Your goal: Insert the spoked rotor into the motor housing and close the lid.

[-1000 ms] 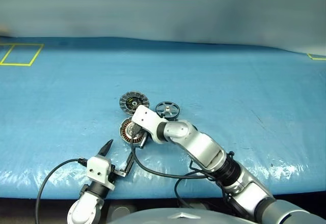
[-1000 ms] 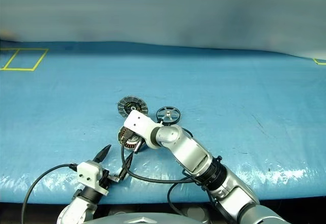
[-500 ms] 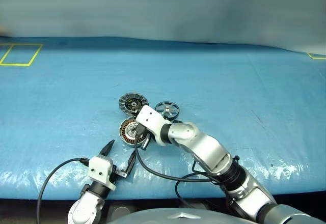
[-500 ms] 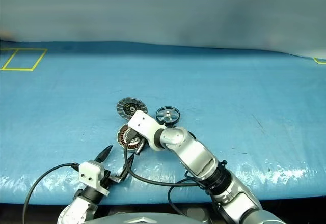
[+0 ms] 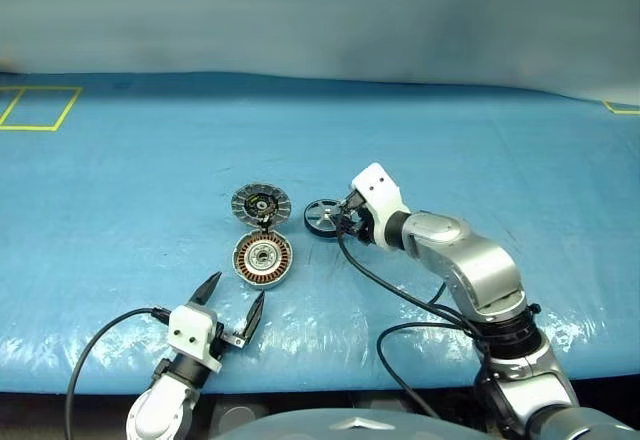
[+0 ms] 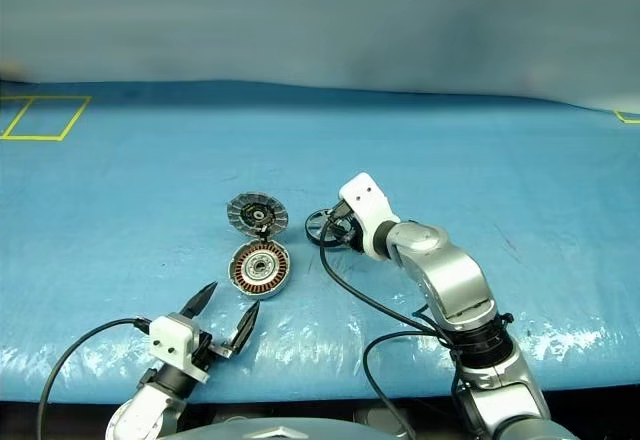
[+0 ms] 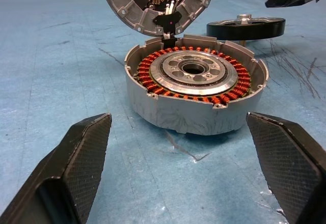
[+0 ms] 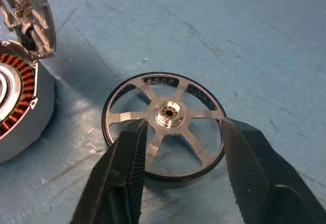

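Observation:
The spoked rotor (image 8: 165, 119) lies flat on the blue table, a dark ring with silver spokes and a hub. My right gripper (image 8: 181, 127) hovers right over it, open, one finger on each side of the hub. To the rotor's left sits the motor housing (image 5: 263, 260), copper windings showing, with its lid (image 5: 261, 203) hinged open behind it, segmented face up. My left gripper (image 5: 236, 295) rests near the table's front edge, open and empty, pointing at the housing (image 7: 196, 89) with a gap between them.
The table carries a blue cover (image 5: 480, 160). Yellow tape marks sit at its far left (image 5: 40, 107) and far right (image 5: 622, 112). Black cables (image 5: 400, 295) trail from both wrists over the front edge.
My right gripper left the housing, swung right to the rotor and opened. The housing is now uncovered. The left gripper has stayed put.

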Controlling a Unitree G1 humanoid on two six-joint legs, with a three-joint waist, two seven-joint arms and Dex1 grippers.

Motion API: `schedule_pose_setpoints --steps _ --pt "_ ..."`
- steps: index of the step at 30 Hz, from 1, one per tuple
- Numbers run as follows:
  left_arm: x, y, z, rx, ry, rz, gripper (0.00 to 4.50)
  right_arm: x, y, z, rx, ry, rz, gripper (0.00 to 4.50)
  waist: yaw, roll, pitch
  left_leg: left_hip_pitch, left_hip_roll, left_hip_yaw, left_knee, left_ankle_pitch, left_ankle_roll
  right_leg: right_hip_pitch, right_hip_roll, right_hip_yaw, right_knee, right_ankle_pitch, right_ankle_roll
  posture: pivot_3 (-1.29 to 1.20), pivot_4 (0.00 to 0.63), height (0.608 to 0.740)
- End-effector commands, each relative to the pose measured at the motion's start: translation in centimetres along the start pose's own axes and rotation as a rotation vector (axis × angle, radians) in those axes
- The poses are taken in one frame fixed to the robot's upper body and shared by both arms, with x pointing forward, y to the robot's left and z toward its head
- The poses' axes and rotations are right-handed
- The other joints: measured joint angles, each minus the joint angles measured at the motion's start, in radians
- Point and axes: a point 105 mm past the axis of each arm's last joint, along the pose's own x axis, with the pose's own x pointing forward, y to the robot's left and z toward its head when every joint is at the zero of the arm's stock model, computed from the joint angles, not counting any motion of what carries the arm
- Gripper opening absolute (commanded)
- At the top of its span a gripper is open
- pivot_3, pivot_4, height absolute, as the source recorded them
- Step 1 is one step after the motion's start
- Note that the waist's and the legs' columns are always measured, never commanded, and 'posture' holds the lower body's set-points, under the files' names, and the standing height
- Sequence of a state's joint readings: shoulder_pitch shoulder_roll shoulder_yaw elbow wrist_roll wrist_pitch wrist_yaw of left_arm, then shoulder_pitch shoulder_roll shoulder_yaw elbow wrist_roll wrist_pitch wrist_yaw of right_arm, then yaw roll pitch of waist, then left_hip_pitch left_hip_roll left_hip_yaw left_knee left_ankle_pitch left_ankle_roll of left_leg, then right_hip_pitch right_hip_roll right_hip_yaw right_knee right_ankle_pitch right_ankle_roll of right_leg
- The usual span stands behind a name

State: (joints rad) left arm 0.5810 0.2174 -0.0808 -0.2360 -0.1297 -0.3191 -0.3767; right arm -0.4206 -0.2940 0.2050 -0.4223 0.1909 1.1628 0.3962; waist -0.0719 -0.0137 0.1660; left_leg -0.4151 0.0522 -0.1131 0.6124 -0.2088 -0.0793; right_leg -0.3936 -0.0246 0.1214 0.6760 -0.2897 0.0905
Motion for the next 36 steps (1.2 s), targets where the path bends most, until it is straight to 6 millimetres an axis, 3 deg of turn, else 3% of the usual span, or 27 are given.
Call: schedule_pose_setpoints --steps 1,6,11,17,20,26,36 --pt "0.0 0.0 0.3 0.003 -0.021 -0.008 4.50 -0.2 -0.1 1.3 0.071 -0.024 -0.040 2.53 0.001 0.000 0.000 0.000 0.000 0.000 0.000 0.000 0.000 0.000 0.000 0.000 0.000 0.000 0.000 0.00 0.150 0.740" --pt "0.1 0.0 0.2 -0.005 -0.016 -0.005 4.50 0.2 1.5 1.9 0.139 -0.002 -0.045 2.53 0.000 0.001 0.000 0.000 0.000 0.000 0.000 0.000 0.000 0.000 0.000 0.000 0.000 0.000 0.000 0.00 0.150 0.740" --pt "0.1 0.0 0.0 -0.011 -0.009 -0.001 4.50 1.1 2.6 1.7 0.097 0.032 -0.075 2.53 -0.001 0.001 0.001 0.000 0.000 0.000 0.000 0.000 0.000 0.000 0.000 0.000 0.000 0.000 -0.001 0.00 0.150 0.740" --pt "0.0 -0.1 -0.1 -0.015 -0.007 0.005 4.50 1.4 2.7 1.8 0.072 0.031 -0.086 2.53 -0.002 0.001 0.001 0.000 0.000 0.000 0.000 0.000 0.000 -0.001 0.000 0.000 0.000 0.000 -0.001 0.00 0.150 0.740" --pt "-0.1 -0.1 -0.2 -0.016 -0.003 0.007 4.50 1.5 2.4 2.0 0.062 0.026 -0.111 3.08 -0.004 0.002 0.001 0.000 0.000 0.000 0.000 0.000 0.000 -0.001 0.000 0.000 0.000 0.000 -0.001 0.00 0.150 0.740" --pt "-0.2 -0.2 -0.3 -0.019 0.001 0.008 4.50 1.8 2.0 1.7 0.068 0.042 -0.142 3.08 -0.005 0.002 0.001 0.000 0.000 0.000 0.000 0.000 0.000 -0.001 0.000 0.000 0.000 0.000 -0.001 0.00 0.150 0.740" --pt "-0.2 -0.2 -0.4 -0.020 0.000 0.002 4.50 2.9 2.5 -0.8 0.090 0.127 -0.141 3.08 -0.007 0.002 0.001 0.000 0.000 0.000 0.000 0.000 0.000 -0.001 0.000 0.000 0.000 0.000 -0.001 0.00 0.150 0.740"
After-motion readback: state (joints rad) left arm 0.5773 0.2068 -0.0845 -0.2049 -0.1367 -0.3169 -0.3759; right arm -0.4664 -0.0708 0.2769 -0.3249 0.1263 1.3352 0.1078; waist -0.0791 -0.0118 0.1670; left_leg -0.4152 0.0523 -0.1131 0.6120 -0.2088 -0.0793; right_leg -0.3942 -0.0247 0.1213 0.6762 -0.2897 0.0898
